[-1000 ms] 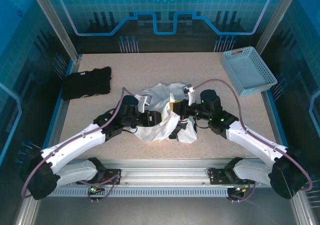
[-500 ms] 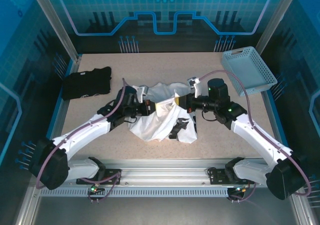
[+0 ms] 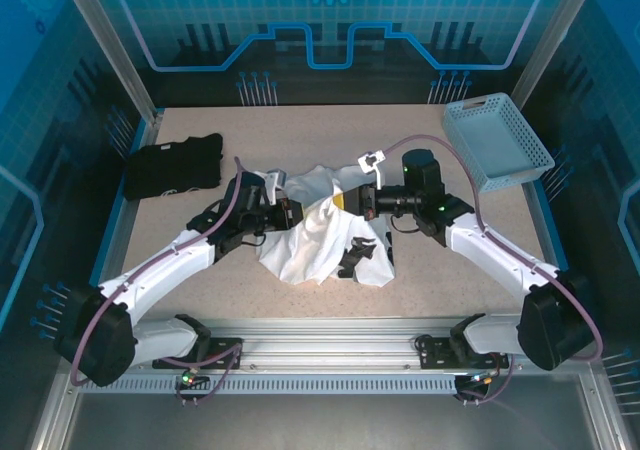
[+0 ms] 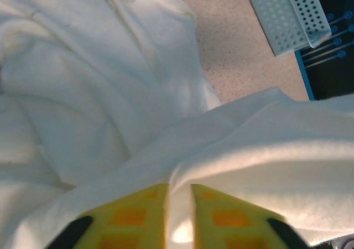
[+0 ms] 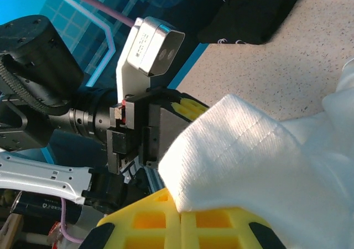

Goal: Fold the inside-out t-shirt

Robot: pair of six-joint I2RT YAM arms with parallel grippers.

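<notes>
White cotton heaped mid-frame: the inside-out t-shirt (image 3: 318, 242) has its upper edge lifted. The left gripper (image 3: 290, 213) is opening, with a fold loose in a narrow gap, and the right gripper (image 3: 352, 202) is clamped tight on a stitched hem. They face each other, likely so they can pull apart and spread the cloth before folding.

black garment (image 3: 172, 166): far-left of table (image 3: 300, 130) | perforated basket (image 3: 497, 140): far-right corner

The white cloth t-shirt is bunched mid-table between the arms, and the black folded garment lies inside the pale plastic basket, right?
No. The black folded garment lies on the table at far left, outside the pale plastic basket at right, as the top view shows.
</notes>
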